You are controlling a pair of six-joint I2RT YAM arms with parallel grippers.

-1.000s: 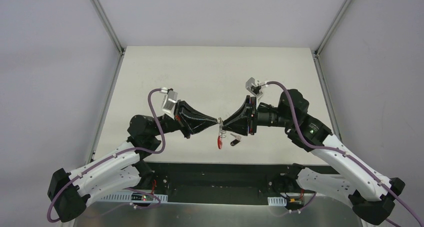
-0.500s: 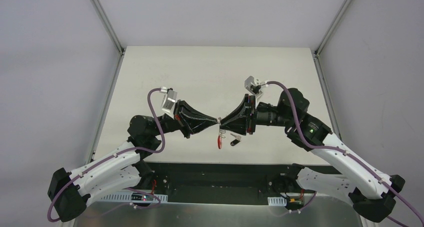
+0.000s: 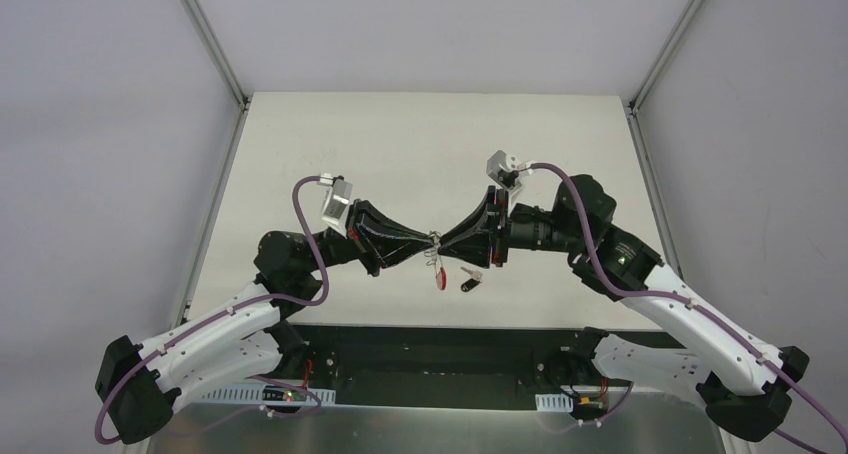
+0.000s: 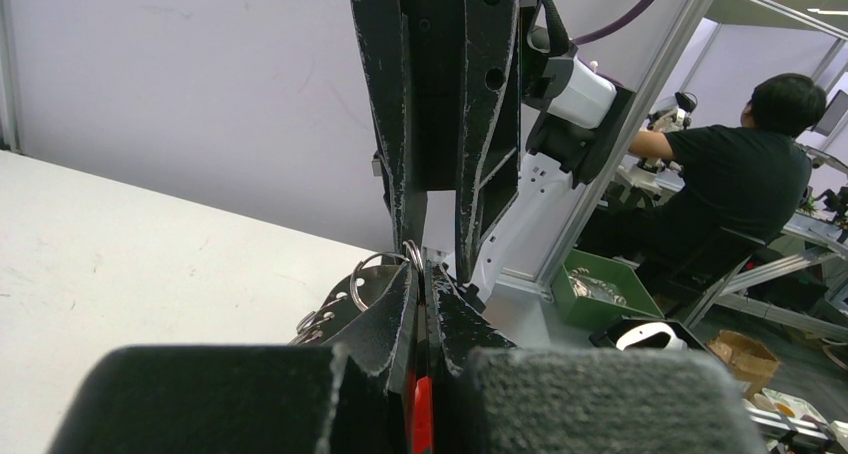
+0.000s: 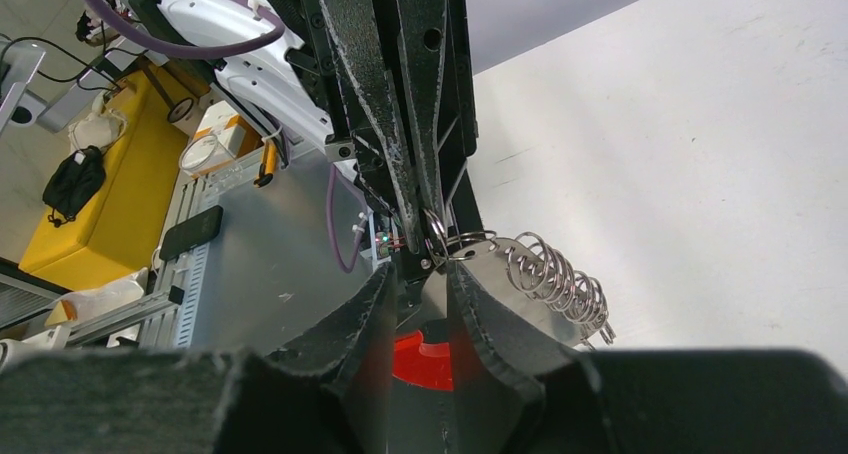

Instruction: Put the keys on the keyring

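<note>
White table [image 3: 400, 144], left end effector [image 3: 431, 242] pinching keyring [image 3: 440, 277], right end effector [image 3: 444, 242] touching it, grip unclear

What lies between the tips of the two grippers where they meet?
A small silver wire ring of the keyring, right between the left gripper and the right gripper. Both wrist views show it clearly.

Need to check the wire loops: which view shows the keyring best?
Right wrist: the keyring shows its silver coils large and sharp. Left wrist catches a few loops; top external only a glint.
</note>
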